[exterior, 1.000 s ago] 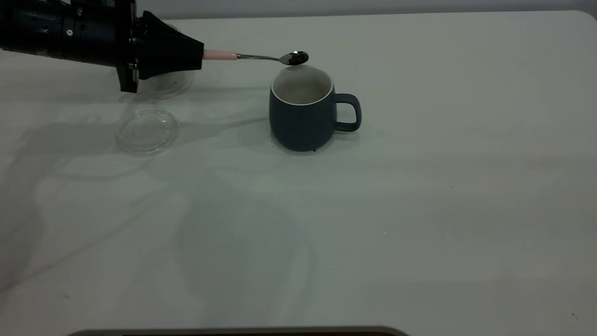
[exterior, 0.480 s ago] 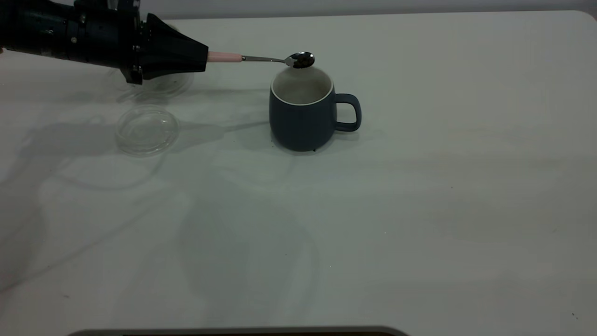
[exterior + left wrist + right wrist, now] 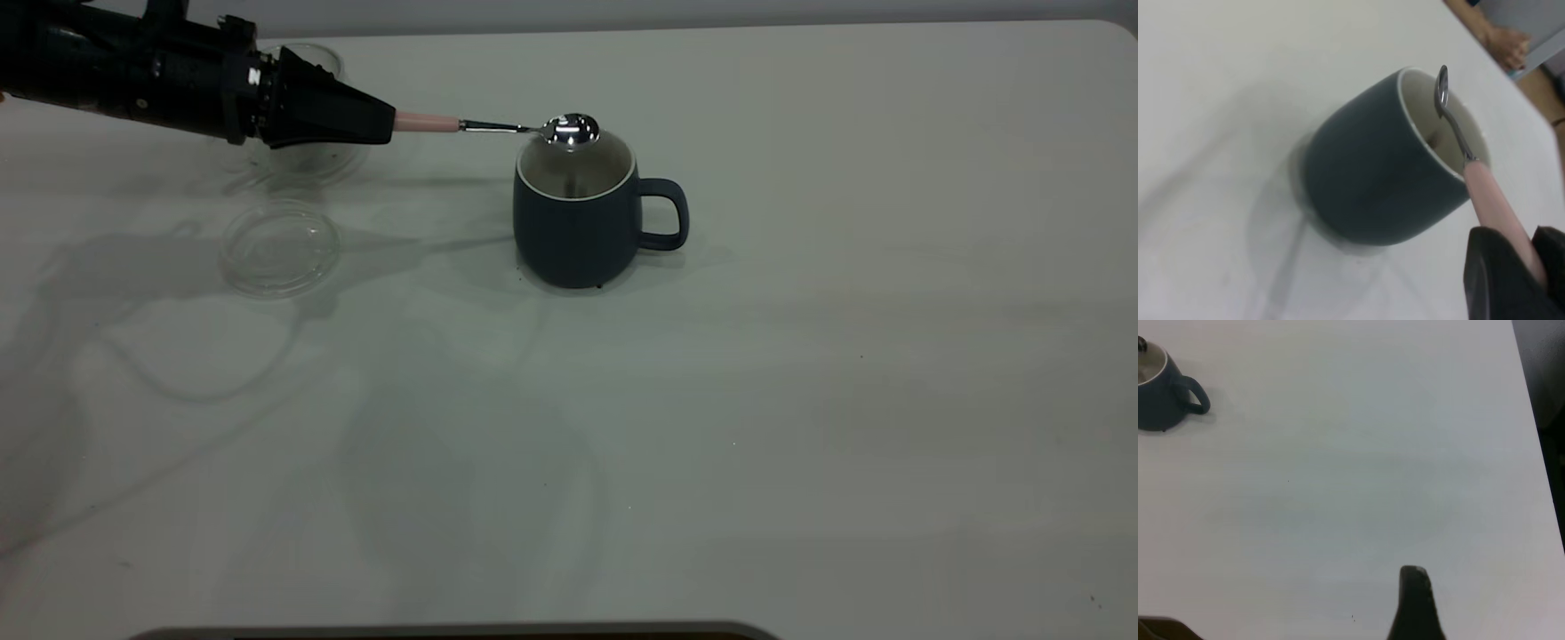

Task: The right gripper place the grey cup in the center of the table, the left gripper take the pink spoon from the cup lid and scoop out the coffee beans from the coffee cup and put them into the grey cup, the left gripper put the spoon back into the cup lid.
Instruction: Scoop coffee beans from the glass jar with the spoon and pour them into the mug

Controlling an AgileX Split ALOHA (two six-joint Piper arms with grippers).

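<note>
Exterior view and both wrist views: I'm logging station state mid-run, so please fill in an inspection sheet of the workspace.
Surface: white table, a few tiny dark specks.
Job's things: grey cup upright near the centre, handle towards the right arm's side; pink spoon with its bowl turned over above the cup's mouth; cup lid flat on the table; coffee cup partly hidden behind the left arm; coffee beans not visible.
Clutter: nothing seen.
Grippers: left gripper shut on the spoon's handle; right gripper away from the cup, above bare table.
Cables: nothing seen.
Surroundings: a person's hand beyond the table edge.
</note>
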